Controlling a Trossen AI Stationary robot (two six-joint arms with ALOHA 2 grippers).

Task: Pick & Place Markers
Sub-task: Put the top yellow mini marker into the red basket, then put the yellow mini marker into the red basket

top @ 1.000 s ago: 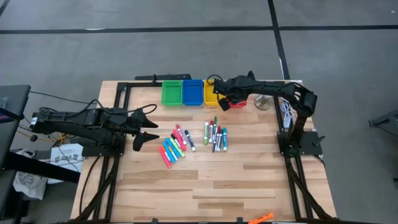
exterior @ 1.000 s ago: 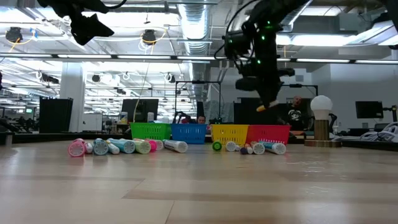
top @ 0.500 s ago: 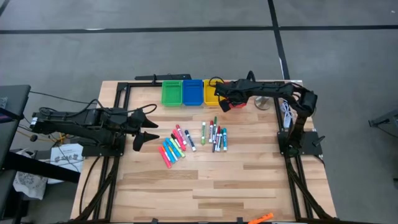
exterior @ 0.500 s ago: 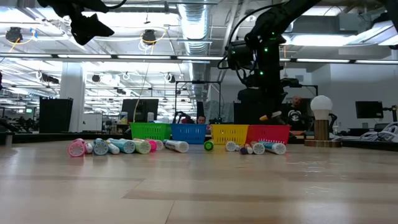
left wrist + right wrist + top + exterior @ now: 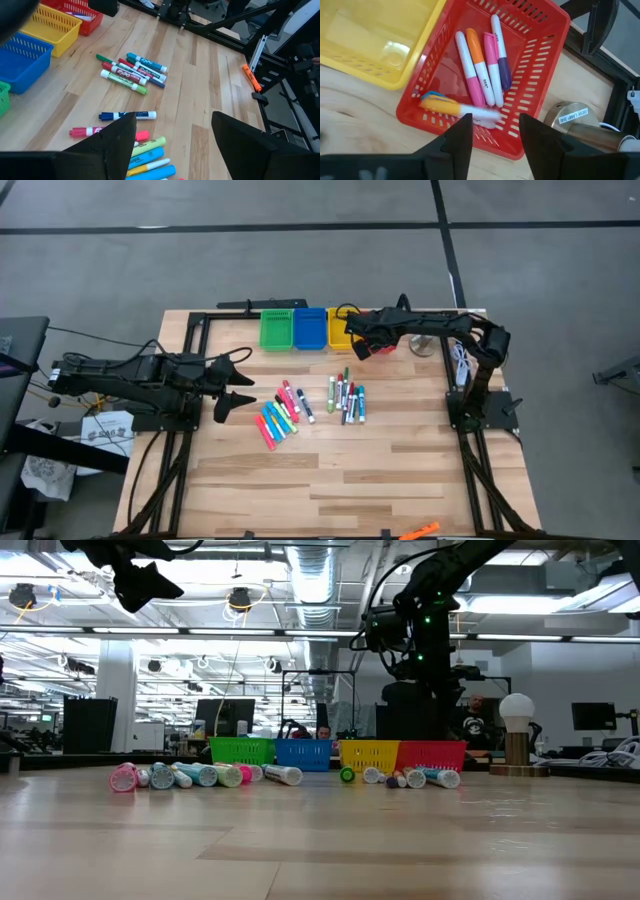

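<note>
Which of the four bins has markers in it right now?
The red bin, at the row's right end, holds several markers; the yellow bin beside it looks empty.

Four bins stand in a row: a green bin, a blue bin, a yellow bin and a red bin. Inside the red bin lie four markers. In front of the bins are two loose groups of markers, too tightly packed for an exact count.
</note>
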